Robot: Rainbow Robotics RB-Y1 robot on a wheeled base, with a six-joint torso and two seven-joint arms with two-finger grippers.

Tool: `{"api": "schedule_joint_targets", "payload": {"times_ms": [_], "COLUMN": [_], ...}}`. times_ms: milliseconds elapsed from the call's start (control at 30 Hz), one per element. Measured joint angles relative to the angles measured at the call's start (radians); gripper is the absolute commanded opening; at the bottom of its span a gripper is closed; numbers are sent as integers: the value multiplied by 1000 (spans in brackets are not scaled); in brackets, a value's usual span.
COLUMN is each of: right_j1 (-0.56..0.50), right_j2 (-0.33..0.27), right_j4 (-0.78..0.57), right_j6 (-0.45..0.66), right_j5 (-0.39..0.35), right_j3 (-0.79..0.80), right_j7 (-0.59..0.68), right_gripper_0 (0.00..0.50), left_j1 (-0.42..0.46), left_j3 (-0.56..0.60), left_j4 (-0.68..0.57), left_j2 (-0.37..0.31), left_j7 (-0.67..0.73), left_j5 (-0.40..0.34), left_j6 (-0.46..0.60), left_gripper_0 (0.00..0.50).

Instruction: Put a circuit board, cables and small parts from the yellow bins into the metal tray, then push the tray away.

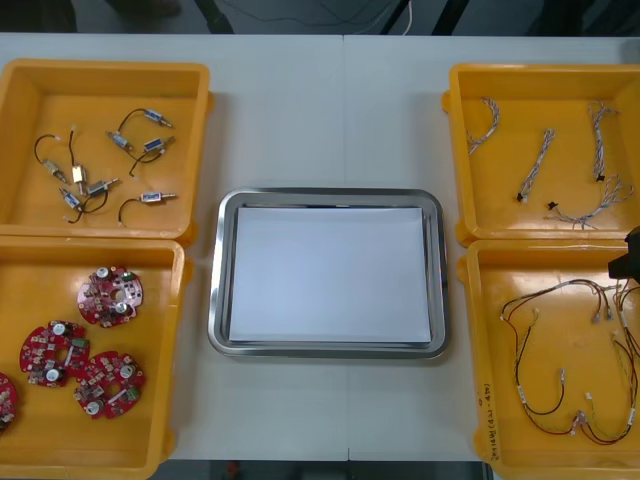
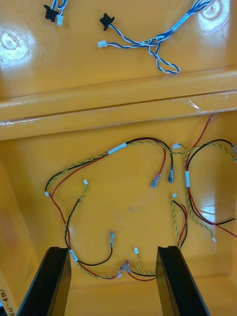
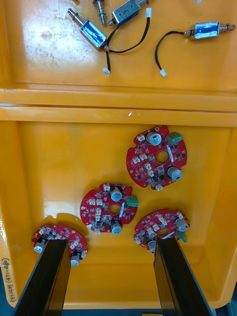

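My right gripper point(image 2: 112, 249) hovers, fingers spread, above the red and yellow cables point(image 2: 117, 148), which lie between and beyond its fingers. My left gripper point(image 3: 110, 242) hangs, fingers likewise parted, over the circuit boards point(image 3: 98, 210) just past its fingertips.

The metal tray point(image 1: 330, 350) had a polished, mirror-bright rim, and its inside was a flat matt white, like paper. The yellow bins point(image 1: 100, 70) looked like smooth, glossy plastic that caught glare. At ten o'clock the small metal parts point(image 1: 152, 146) shone silvery; at eight o'clock the red circuit boards point(image 1: 110, 297) looked matt. The table point(image 1: 300, 110) was smooth, pale and matt.
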State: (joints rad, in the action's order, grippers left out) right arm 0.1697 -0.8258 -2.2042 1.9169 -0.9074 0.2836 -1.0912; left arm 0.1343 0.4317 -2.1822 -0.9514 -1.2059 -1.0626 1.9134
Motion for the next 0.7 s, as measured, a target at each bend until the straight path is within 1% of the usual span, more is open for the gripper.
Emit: {"api": "schedule_joint_targets", "payload": {"times_ms": [700], "right_j1": [0], "right_j2": [0], "right_j4": [0], "right_j6": [0], "right_j5": [0], "right_j3": [0], "right_j7": [0], "right_gripper_0": [500], "left_j1": [0], "left_j3": [0], "left_j4": [0], "left_j2": [0], "left_j7": [0], "left_j5": [0], "left_j6": [0], "left_gripper_0": [500]}}
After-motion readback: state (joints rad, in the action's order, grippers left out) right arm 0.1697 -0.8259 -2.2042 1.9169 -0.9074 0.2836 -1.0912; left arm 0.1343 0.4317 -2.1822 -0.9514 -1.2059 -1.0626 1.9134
